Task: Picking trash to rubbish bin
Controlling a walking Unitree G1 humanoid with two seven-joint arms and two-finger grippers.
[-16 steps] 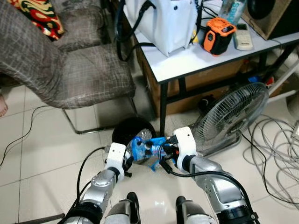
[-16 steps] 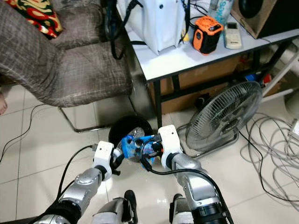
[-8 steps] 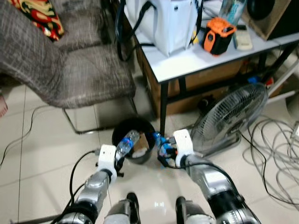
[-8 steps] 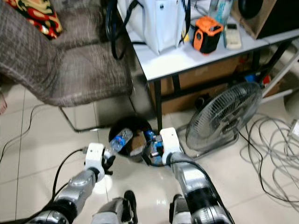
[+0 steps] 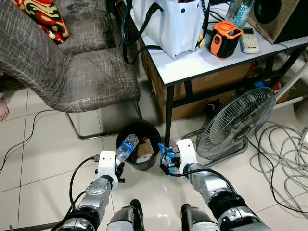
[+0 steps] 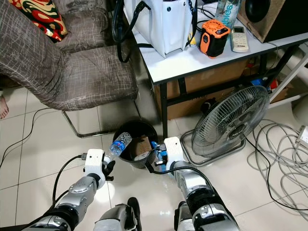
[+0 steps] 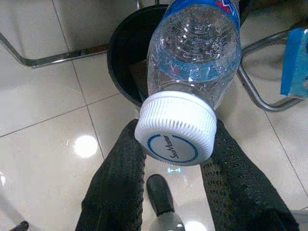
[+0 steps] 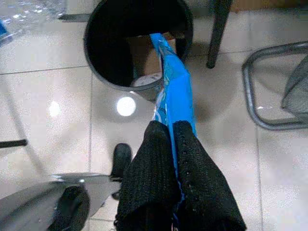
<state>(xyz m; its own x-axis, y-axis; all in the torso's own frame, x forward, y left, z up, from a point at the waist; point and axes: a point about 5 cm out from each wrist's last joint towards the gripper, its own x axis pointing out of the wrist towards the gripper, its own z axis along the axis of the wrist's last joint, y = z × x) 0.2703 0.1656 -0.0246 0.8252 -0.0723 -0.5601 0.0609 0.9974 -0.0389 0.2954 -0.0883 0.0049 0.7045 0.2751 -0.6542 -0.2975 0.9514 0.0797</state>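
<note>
A black rubbish bin (image 5: 131, 131) stands on the tiled floor by the table leg, with cardboard and paper (image 5: 143, 150) inside. My left gripper (image 5: 117, 163) is shut on the capped end of a clear plastic water bottle (image 5: 126, 145), which leans over the bin's near left rim. The left wrist view shows the bottle's white cap (image 7: 175, 133) between the fingers (image 7: 118, 183). My right gripper (image 5: 164, 157) is shut on a blue plastic wrapper (image 8: 174, 94) just right of the bin, its end reaching over the bin's rim (image 8: 103, 77).
A grey upholstered chair (image 5: 72, 77) stands behind the bin on the left. A white table (image 5: 211, 50) with a black leg (image 5: 168, 115) stands to its right, carrying a white bag and an orange device. A floor fan (image 5: 236, 122) and loose cables (image 5: 284, 154) lie right.
The left gripper has drawn off to the left, and the right gripper has gone down to the right of the bin. The bottle went left with the left gripper, the blue wrapper down with the right gripper.
</note>
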